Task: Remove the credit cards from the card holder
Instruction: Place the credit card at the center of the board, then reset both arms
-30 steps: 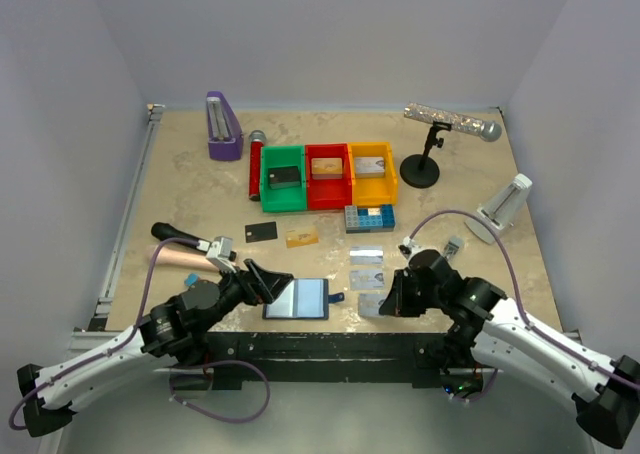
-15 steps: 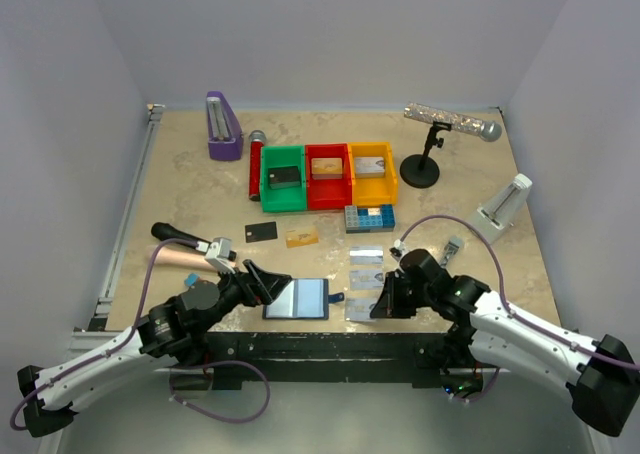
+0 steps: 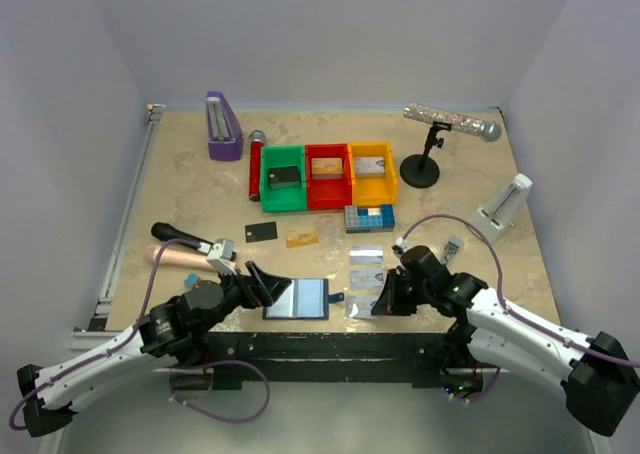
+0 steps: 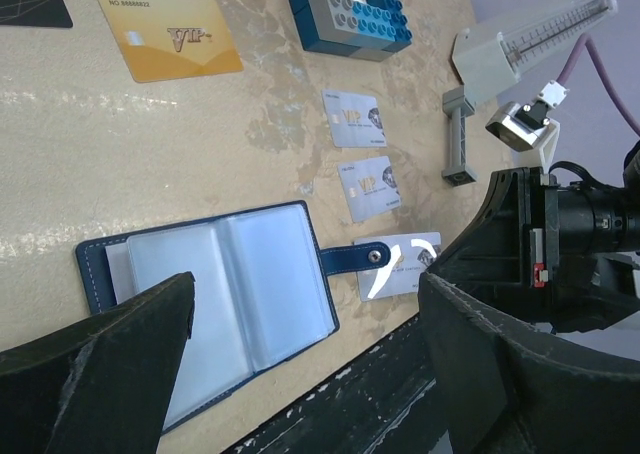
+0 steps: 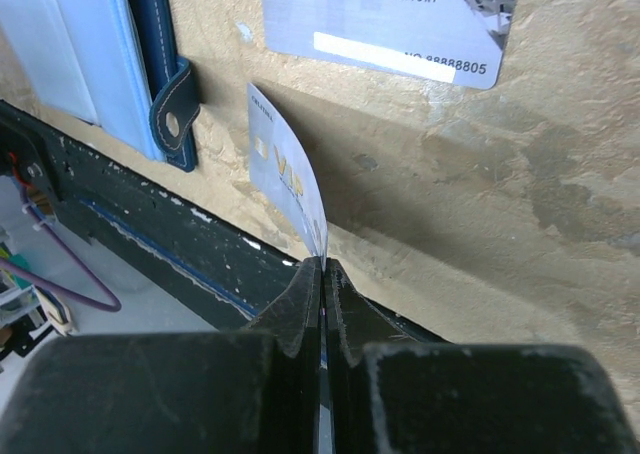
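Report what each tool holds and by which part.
The right tool pinches a thin silvery-grey plastic card by one edge, bowing it. The left tool is open, holding nothing.

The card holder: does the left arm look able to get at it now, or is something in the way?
Probably yes. The left gripper hangs open close over the open card holder, with nothing between. The right gripper is off by the snap tab, shut on a silver card.
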Robot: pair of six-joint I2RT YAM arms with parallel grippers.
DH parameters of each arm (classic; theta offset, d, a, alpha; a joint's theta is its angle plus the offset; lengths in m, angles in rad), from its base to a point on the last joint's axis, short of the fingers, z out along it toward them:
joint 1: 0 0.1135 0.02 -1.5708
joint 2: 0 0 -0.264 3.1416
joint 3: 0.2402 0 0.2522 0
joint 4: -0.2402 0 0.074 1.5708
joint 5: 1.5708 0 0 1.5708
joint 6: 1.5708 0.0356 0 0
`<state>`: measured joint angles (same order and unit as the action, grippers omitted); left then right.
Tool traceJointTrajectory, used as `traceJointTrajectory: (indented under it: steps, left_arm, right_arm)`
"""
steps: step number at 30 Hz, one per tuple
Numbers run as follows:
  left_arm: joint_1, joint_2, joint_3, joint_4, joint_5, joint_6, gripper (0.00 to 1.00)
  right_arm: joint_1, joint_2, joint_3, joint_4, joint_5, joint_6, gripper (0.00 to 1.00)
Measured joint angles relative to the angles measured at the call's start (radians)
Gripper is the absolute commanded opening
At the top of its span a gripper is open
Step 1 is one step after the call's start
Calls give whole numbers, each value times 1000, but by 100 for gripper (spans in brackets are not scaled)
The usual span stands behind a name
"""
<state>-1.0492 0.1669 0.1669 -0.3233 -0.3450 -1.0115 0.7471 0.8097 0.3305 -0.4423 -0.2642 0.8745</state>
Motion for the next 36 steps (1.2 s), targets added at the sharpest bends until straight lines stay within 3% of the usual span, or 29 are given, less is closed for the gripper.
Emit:
traceJointTrajectory:
  steps: [10,28,32,36]
  left_arm:
    - [0,26,0,0,0,0,99]
    - [0,49,0,0,0,0,100]
    - [0,49,2,-7,0,0,100]
    - [0,58,37,-62,-15,0,100]
  right_arm:
    - [-42,27,0,-14,-16,-39,22]
    - [-50,17,29,-90,6,-60,36]
    - [-53,-50,55,-133,48,-77,39]
    - [-40,-219,91,-196,120,-114,43]
